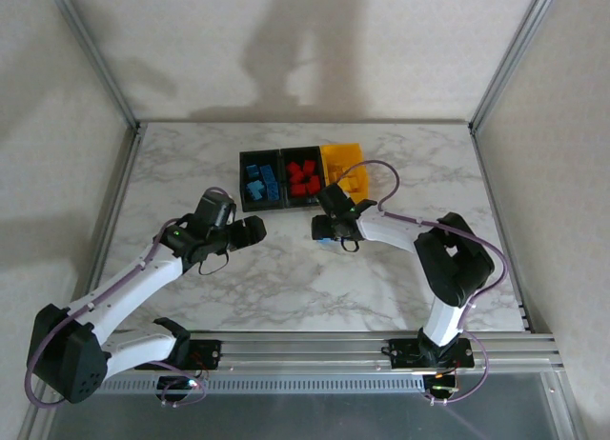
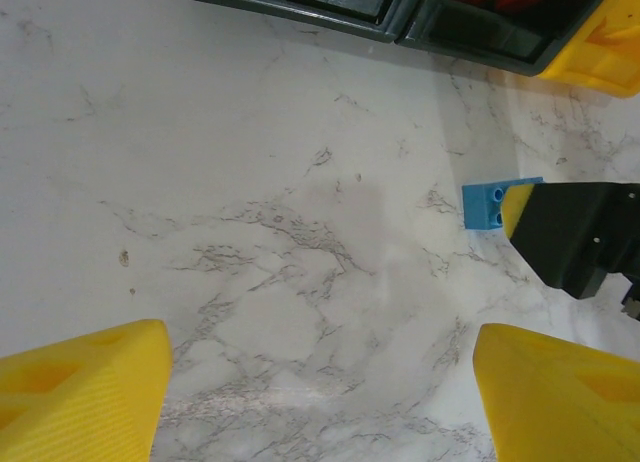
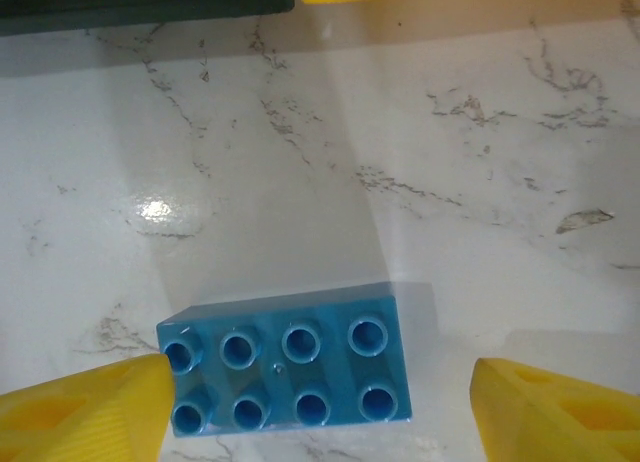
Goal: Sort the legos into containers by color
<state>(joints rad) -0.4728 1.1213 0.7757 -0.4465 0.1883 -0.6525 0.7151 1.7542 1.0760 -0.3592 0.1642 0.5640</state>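
Right end effector (image 3: 315, 387) spread, straddling blue brick (image 3: 290, 372) that lies studs-up on table (image 3: 450, 132); one finger at brick's corner, the other apart, nothing pinched. Left end effector (image 2: 315, 362) also spread, empty, over bare table, pointing toward the right one. Brick sits near front of bins: left black bin (image 1: 242, 183) has blue bricks (image 1: 259, 181), middle black bin (image 1: 307, 205) has red bricks (image 1: 304, 178), yellow bin (image 1: 343, 154) on right.

Marble table (image 1: 191, 164): three bins (image 1: 286, 209), blue brick (image 3: 290, 367)
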